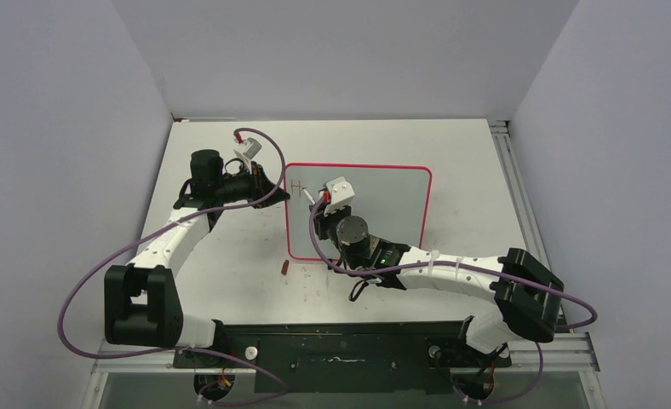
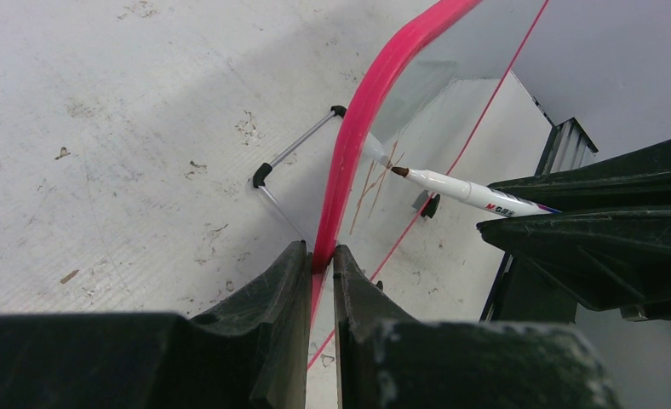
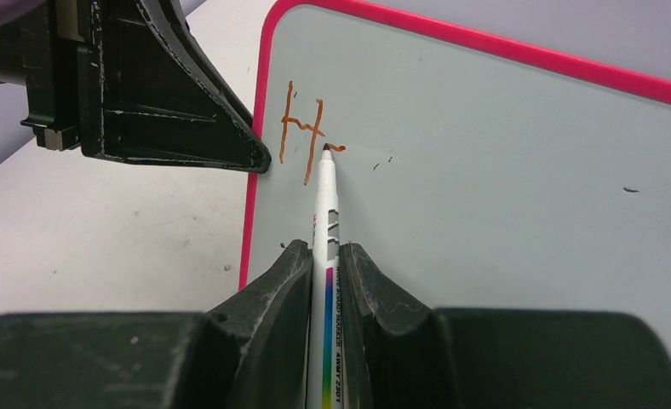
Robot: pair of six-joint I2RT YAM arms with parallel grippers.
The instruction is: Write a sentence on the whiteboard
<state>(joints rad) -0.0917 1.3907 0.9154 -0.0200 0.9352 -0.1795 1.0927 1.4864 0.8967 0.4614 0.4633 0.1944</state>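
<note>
The whiteboard (image 1: 383,213), white with a pink-red frame, stands propped up at a tilt on the table's middle. My left gripper (image 1: 274,191) is shut on its left frame edge (image 2: 349,162). My right gripper (image 1: 319,213) is shut on a white whiteboard marker (image 3: 325,256). The marker's brown tip (image 3: 326,147) touches the board near its top left corner. Of the sentence, a shaky reddish-brown "H" (image 3: 301,129) and a short stroke beside it show. The letter also shows in the left wrist view (image 2: 376,181), with the marker (image 2: 473,192) beside it.
A small reddish-brown marker cap (image 1: 285,267) lies on the table just off the board's near left corner. Black feet and a wire leg (image 2: 296,152) show at the board. Grey walls close in the table on three sides.
</note>
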